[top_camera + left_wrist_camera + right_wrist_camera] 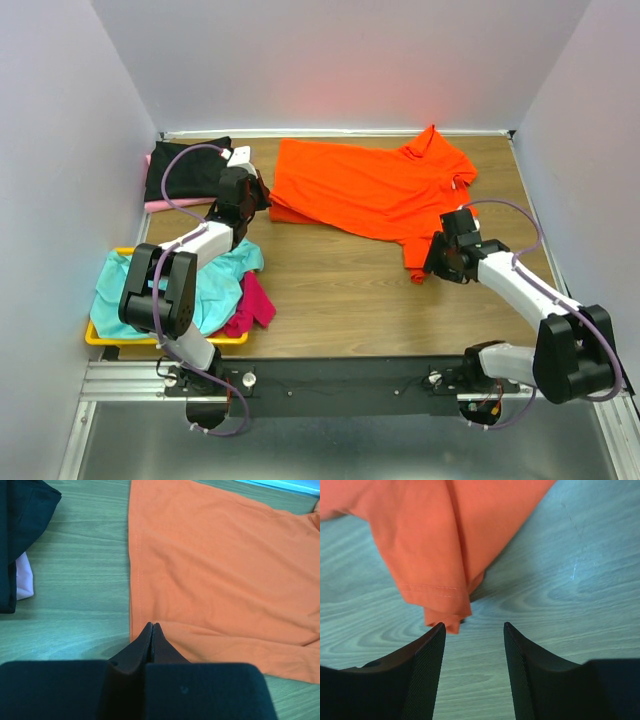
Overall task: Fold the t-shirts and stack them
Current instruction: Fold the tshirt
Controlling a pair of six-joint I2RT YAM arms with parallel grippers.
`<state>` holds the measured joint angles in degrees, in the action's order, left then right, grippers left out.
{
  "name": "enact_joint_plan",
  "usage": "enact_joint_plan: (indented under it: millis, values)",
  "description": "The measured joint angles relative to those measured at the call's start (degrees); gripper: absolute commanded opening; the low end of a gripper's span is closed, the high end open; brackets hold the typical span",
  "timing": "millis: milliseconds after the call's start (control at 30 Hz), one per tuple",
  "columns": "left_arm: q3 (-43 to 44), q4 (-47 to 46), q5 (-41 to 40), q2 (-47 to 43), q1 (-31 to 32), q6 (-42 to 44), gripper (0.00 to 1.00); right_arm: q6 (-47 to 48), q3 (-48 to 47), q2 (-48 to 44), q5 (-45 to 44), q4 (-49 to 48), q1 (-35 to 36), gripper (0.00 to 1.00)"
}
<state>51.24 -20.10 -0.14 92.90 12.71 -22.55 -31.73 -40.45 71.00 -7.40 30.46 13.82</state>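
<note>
The bright orange t-shirt (370, 190) lies spread at the back middle of the table, with a folded strip along its near left edge. My left gripper (255, 197) is at the shirt's left near corner; in the left wrist view its jaws (152, 625) are pressed together right at that corner of the orange t-shirt (215, 565). My right gripper (432, 262) is open beside the shirt's hanging near-right corner (435, 535), its tips (474, 626) just short of the cloth, nothing between them.
A black t-shirt (185, 170) lies over a pale pink one (165, 205) at the back left; both show in the left wrist view (20, 510). Teal (215, 285) and magenta (255, 305) shirts lie heaped on the yellow tray (100, 337) at the front left.
</note>
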Motion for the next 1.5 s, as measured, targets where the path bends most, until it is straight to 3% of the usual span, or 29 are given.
enact_joint_plan:
  millis: [433, 533, 700, 767, 1067, 1233, 1367, 1400, 1467, 1500]
  values:
    - [-0.02, -0.02, 0.92, 0.0, -0.28, -0.02, 0.0, -1.22, 1.84, 4.66, -0.09, -3.72, 0.37, 0.45]
    - [-0.02, 0.0, 1.07, 0.0, -0.28, -0.02, 0.0, -1.03, 1.81, 6.82, -0.07, -5.16, 0.37, 0.36]
    - [-0.02, -0.02, 1.16, 0.0, -0.28, -0.02, 0.0, -0.28, 0.9, 9.11, -0.04, -6.97, 0.63, 0.05]
    - [-0.02, 0.0, 1.22, 0.0, -0.28, -0.02, 0.0, 0.09, 0.2, 9.49, -0.07, -7.37, 1.22, 0.0]
    - [-0.02, -0.02, 1.38, 0.0, -0.28, -0.04, 0.0, 0.26, -6.16, 14.14, -2.19, -8.41, 7.78, 0.0]
    - [-0.02, -0.02, 1.95, 0.0, -0.28, -0.07, 0.0, 0.04, -11.34, 20.98, -4.79, -8.5, 13.97, 0.06]
    - [-0.02, -0.02, 2.32, 0.0, -0.33, -0.09, 0.0, -0.74, -12.87, 23.1, -6.84, -8.48, 16.65, 0.34]
    - [-0.02, -0.04, 2.36, 0.0, -0.33, -0.09, 0.0, -1.31, -12.87, 22.8, -7.48, -8.35, 17.2, 0.49]
    - [-0.02, -0.04, 2.43, 0.0, -0.33, -0.09, 0.0, -1.75, -12.87, 22.16, -8.24, -8.28, 17.68, 0.63]
    - [-0.04, -0.07, 2.43, 0.0, -0.33, -0.09, 0.0, -1.88, -12.85, 21.27, -8.61, -8.15, 17.92, 0.65]
